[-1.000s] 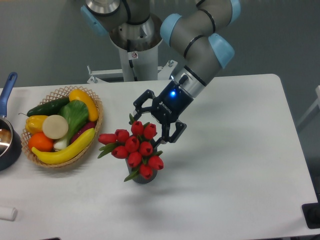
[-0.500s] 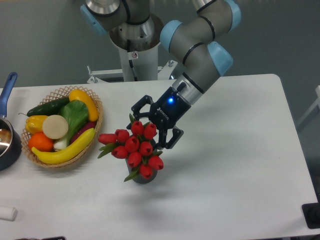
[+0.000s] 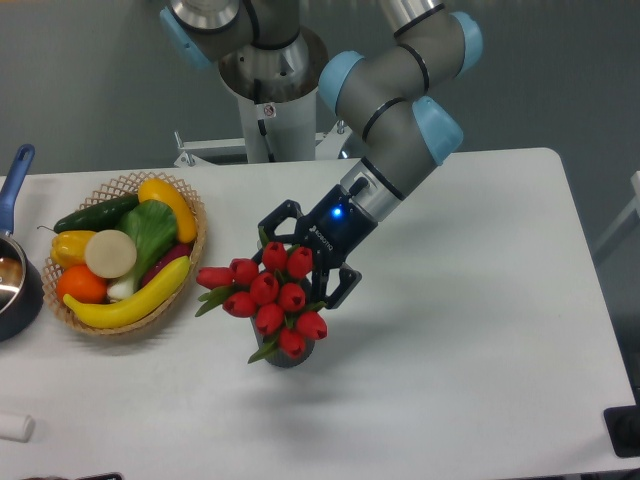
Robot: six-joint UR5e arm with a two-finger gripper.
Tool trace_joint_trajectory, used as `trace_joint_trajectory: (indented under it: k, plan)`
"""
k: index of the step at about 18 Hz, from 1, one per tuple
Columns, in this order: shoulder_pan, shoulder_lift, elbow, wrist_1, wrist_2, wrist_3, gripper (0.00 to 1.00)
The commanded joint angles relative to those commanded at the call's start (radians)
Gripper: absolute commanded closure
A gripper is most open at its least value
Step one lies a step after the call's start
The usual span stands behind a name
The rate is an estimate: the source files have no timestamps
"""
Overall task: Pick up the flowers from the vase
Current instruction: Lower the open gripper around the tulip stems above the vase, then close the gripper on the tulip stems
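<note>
A bunch of red tulip flowers (image 3: 266, 295) with green leaves stands in the dark grey vase (image 3: 288, 355) near the middle of the white table; only the vase's lower edge shows under the blooms. My gripper (image 3: 301, 264) is open and hangs just behind and above the bunch. One finger (image 3: 273, 222) sits at the upper left of the blooms, the other (image 3: 340, 285) at their right. The topmost buds lie between the fingers, but nothing is gripped.
A wicker basket (image 3: 196, 231) of fruit and vegetables stands left of the flowers. A blue-handled pot (image 3: 14, 270) sits at the left edge. A small white object (image 3: 14, 426) lies at the front left. A black object (image 3: 624, 428) is at the front right corner.
The gripper has moved down and slightly left, closing in on the top of the tulip bunch. The flowers and vase have not moved.
</note>
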Motion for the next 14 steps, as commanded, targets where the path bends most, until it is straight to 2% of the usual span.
trace_joint_trajectory:
  k: [2,6,14]
  plan:
    - [0.000,-0.003,-0.005,0.020,0.000,0.000,0.03]
    - [0.000,-0.006,-0.003,0.025,0.000,0.000,0.33]
    - [0.008,-0.005,-0.002,0.025,-0.002,0.000,0.42]
